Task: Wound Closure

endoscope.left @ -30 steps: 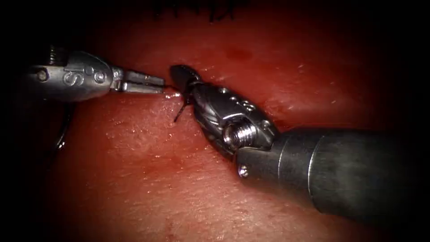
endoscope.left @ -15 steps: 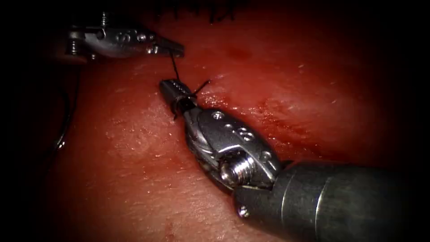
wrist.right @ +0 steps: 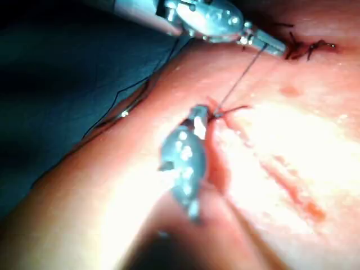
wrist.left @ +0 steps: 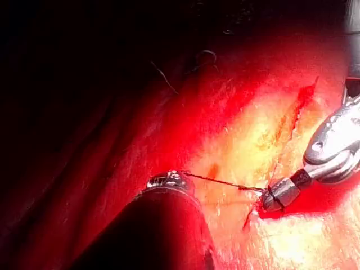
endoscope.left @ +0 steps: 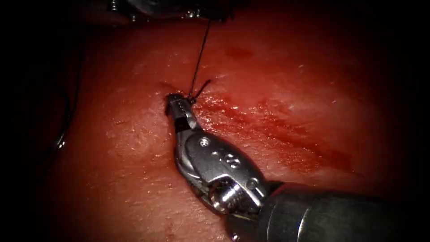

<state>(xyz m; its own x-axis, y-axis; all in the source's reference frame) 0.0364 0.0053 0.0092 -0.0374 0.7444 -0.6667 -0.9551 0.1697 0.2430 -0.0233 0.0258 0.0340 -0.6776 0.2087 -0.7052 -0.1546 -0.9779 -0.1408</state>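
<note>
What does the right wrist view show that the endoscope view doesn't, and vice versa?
Right wrist view: the left tool plainly, jaws shut on the thread, beside dark finished stitches. Endoscope view: the right tool's shaft and wrist screw. Both: the right tool, jaws shut on the thread at the tissue. I cannot tell where the needle is.

Thread [endoscope.left: 199, 56]: thin, dark, taut; ran straight from the right end effector [endoscope.left: 178, 106], closed on it at the knot, up to the left end effector [endoscope.left: 215, 18]. Cut [endoscope.left: 286, 134]: red, glistening, slanted away beside the right end effector. Needle location undetermined.
</note>
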